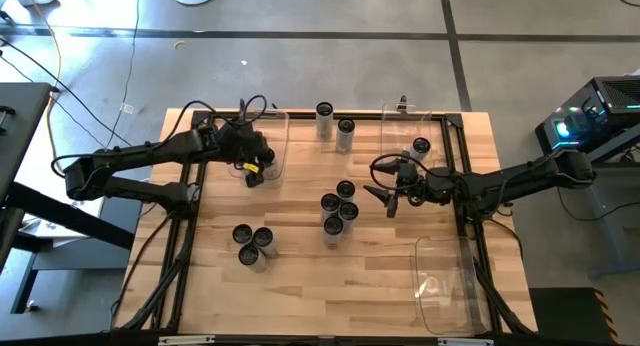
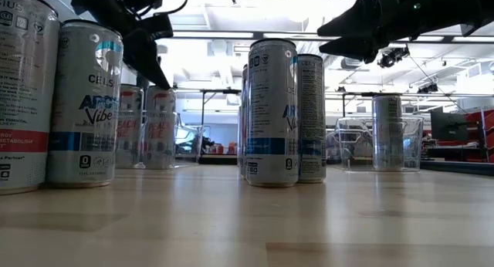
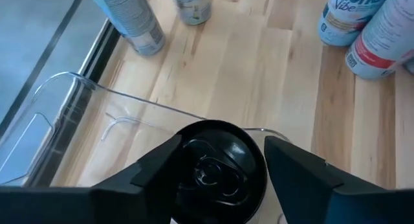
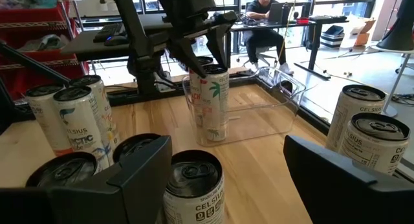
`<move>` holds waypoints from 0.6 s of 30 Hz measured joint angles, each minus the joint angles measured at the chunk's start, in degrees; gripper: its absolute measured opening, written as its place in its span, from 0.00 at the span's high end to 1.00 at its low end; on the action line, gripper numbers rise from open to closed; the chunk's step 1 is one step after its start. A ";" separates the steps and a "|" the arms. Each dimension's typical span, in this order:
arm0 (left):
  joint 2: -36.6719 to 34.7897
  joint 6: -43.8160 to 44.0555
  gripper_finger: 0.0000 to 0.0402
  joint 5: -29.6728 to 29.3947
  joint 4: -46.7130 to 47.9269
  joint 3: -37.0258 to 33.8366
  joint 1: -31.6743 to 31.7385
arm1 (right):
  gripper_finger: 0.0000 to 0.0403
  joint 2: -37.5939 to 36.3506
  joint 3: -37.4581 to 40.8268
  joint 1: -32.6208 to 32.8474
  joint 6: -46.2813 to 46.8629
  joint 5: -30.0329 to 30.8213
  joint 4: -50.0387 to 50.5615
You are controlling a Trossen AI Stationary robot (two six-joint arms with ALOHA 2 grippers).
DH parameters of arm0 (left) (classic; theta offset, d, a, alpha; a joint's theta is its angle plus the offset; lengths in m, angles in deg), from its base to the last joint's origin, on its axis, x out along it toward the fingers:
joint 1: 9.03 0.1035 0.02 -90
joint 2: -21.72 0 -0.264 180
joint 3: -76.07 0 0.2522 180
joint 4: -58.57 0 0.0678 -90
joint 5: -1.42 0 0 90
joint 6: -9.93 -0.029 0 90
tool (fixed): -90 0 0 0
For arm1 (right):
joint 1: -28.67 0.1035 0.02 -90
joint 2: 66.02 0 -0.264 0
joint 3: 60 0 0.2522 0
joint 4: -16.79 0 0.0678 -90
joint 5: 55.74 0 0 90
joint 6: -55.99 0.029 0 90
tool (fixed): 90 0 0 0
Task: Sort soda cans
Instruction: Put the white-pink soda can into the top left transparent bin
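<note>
My left gripper (image 1: pixel 255 169) is over the clear bin (image 1: pixel 272 136) at the table's far left, shut on the top of a white soda can (image 4: pixel 210 104) that stands upright inside the bin. My right gripper (image 1: pixel 384 198) hangs open and holds nothing, just right of a cluster of several upright cans (image 1: pixel 338 208) at mid-table. Three more cans (image 1: pixel 251 241) stand near the left front. Two cans (image 1: pixel 334 124) stand at the far middle. One can (image 1: pixel 421 145) stands in the far right bin (image 1: pixel 408 126). My left gripper pinches the can just under its dark top rim (image 3: pixel 187 153), one finger on each side. The fingers (image 4: pixel 217 46) slant down onto it from above. The can stays upright, its lower part inside the bin. I cannot tell whether its bottom rests on the bin's floor.
An empty clear bin (image 1: pixel 445 286) lies at the near right corner. Bare wood shows along the front edge and between the can groups. Beyond the table, in the right wrist view, a person (image 4: pixel 262 10) sits at a desk.
</note>
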 joint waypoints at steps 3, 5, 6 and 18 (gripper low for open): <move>-0.02 0.50 0.49 -0.19 -0.22 0.00 0.00 | 0.27 0.00 0.00 0.00 0.36 0.00 -0.02; -0.02 0.50 0.48 -0.23 -0.53 0.00 0.00 | 0.27 0.00 0.00 0.00 0.36 0.00 -0.02; 0.00 0.67 0.47 -0.26 -0.73 0.00 0.00 | 0.27 0.00 0.00 0.01 0.36 0.00 -0.02; 0.15 1.40 0.29 -2.85 0.98 0.00 0.02 | 0.27 0.00 0.00 0.00 0.36 0.00 0.00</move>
